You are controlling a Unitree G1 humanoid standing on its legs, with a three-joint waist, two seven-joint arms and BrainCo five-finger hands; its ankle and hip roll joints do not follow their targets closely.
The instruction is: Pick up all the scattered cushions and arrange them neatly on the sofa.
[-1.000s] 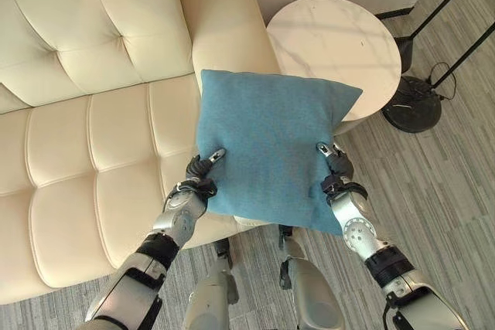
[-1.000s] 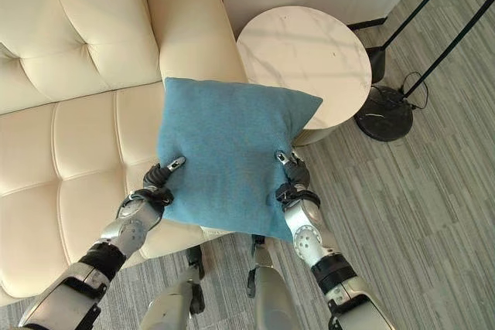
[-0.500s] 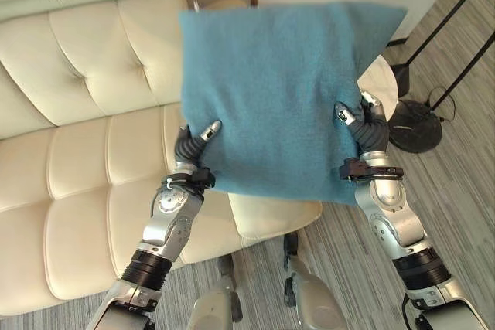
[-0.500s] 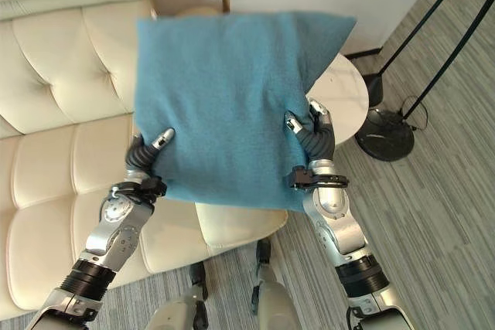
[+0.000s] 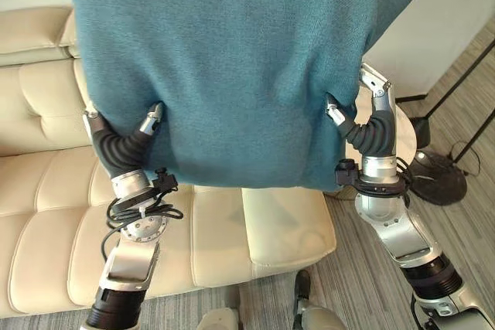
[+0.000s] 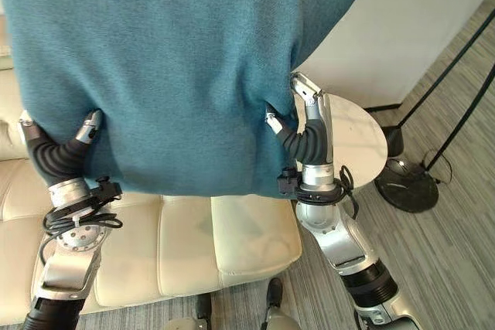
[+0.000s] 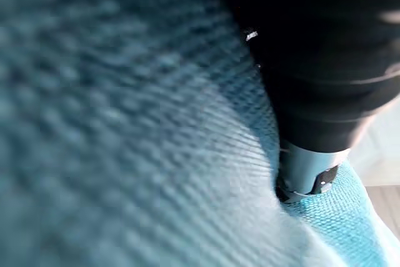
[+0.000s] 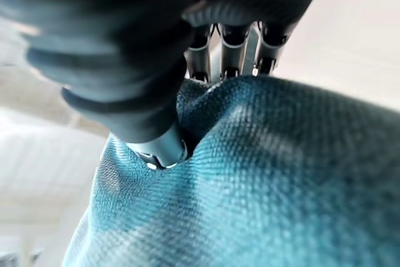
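The cream tufted leather sofa (image 5: 46, 214) spreads across the lower left of the head views, its seat cushions running to the near right corner by the armrest. In front of it, held high in the air and close to the camera, hangs the large square teal woven-fabric cushion (image 5: 240, 59), upright and covering most of the sofa's back; it touches neither the seat nor the floor. Its lower edge hangs above the seat's right-hand end.

Right of the sofa, a round white marble-look side table (image 6: 356, 133) stands just beside the armrest, partly hidden by the right arm. Further right, on the grey striped carpet floor (image 5: 456, 237), sits the round black base of a floor lamp (image 6: 406, 183) with thin black poles rising from it.

The left hand (image 5: 124, 144) clamps the cushion's lower left edge, thumb pressed into the front face and fabric bunched around it. The right hand (image 5: 367, 125) does the same at the lower right edge; its wrist view shows the thumb (image 8: 159, 148) and fingers (image 8: 231, 48) pinching a fold of the teal cloth between them.
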